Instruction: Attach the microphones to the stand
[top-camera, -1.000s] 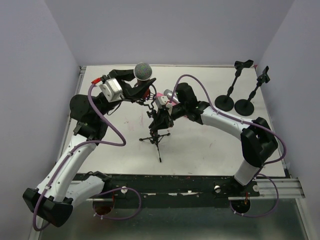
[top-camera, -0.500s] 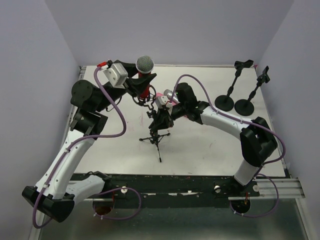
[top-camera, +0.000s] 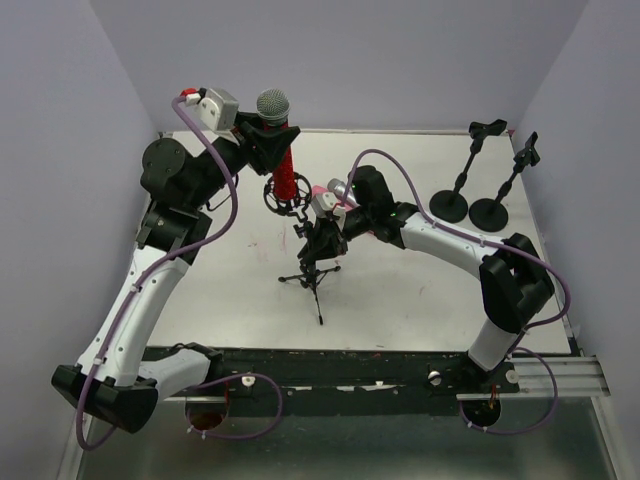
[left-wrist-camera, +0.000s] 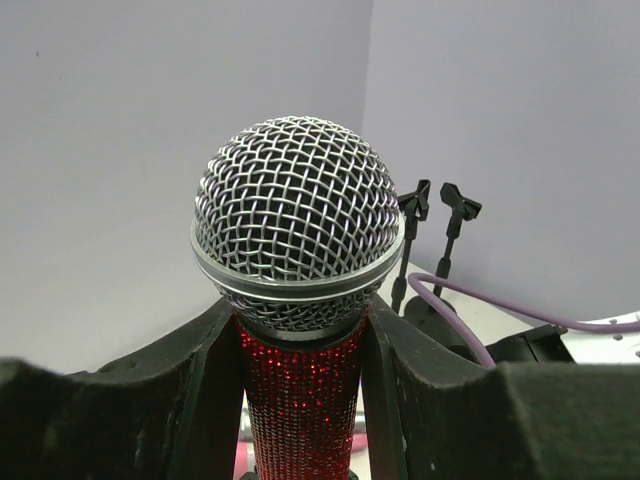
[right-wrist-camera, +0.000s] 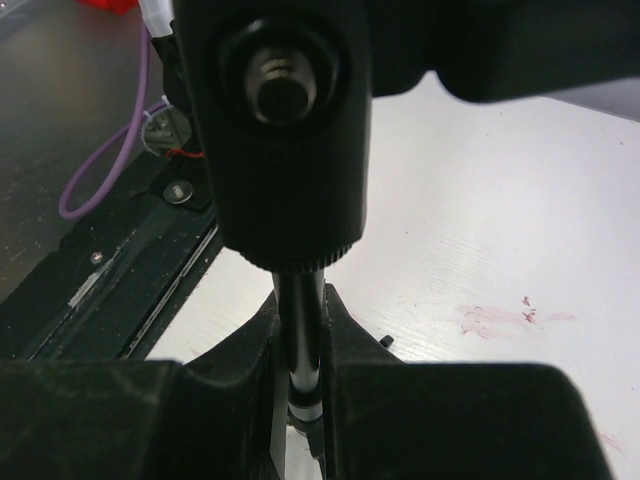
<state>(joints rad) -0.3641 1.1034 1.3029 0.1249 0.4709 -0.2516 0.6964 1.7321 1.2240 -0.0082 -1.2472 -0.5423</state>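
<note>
The glittery red microphone (top-camera: 284, 168) with the silver mesh head (left-wrist-camera: 297, 210) stands nearly upright. My left gripper (top-camera: 272, 135) is shut on its red body (left-wrist-camera: 303, 400) just below the head. Its lower end meets the black ring clip (top-camera: 284, 196) of the small tripod stand (top-camera: 314, 277). My right gripper (top-camera: 323, 238) is shut on the stand's thin pole (right-wrist-camera: 300, 340), under its black knob (right-wrist-camera: 287, 130). A bit of pink (top-camera: 319, 189) and a silver-grey end (top-camera: 338, 187) show behind the right gripper; the rest is hidden.
Two round-based black stands (top-camera: 450, 205) (top-camera: 489, 211) with clips on top stand at the back right, also seen far off in the left wrist view (left-wrist-camera: 410, 215). A purple cable (left-wrist-camera: 470, 300) loops over the right arm. White walls enclose the table.
My left arm has swung back-left, turning the red microphone from leaning to nearly upright over the ring clip. The right gripper and tripod stand have not moved.
</note>
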